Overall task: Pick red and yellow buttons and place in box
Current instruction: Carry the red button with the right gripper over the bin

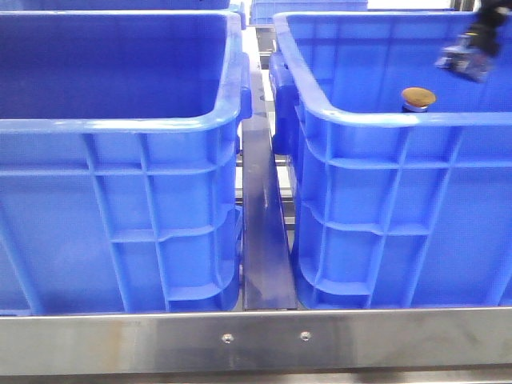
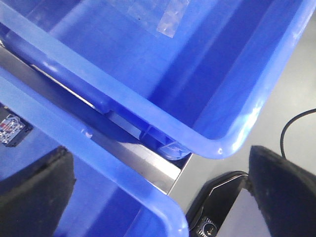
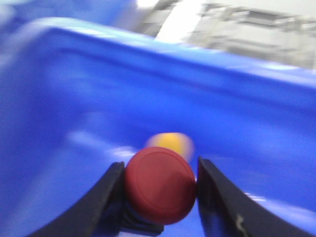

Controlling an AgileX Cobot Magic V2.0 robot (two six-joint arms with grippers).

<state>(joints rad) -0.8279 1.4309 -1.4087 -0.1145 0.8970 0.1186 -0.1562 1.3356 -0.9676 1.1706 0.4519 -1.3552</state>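
My right gripper [image 3: 159,190] is shut on the dark red button [image 3: 159,185], its cap between the two black fingers, inside the right blue box [image 3: 64,123]. The yellow button [image 3: 170,143] lies blurred on the box floor just beyond. In the front view the yellow button [image 1: 418,98] shows behind the right box's near rim [image 1: 400,118], and my right gripper [image 1: 472,52] hangs above that box at the top right. My left gripper [image 2: 158,207] is open and empty, its fingers [image 2: 34,192] spread above the near corners of two blue crates. It does not show in the front view.
A like blue crate [image 1: 120,120] stands on the left, with a metal rail [image 1: 262,240] in the gap between the two. A steel bar [image 1: 256,340] runs along the front. In the left wrist view a black device [image 2: 217,207] and cable [image 2: 296,121] lie beside the crates.
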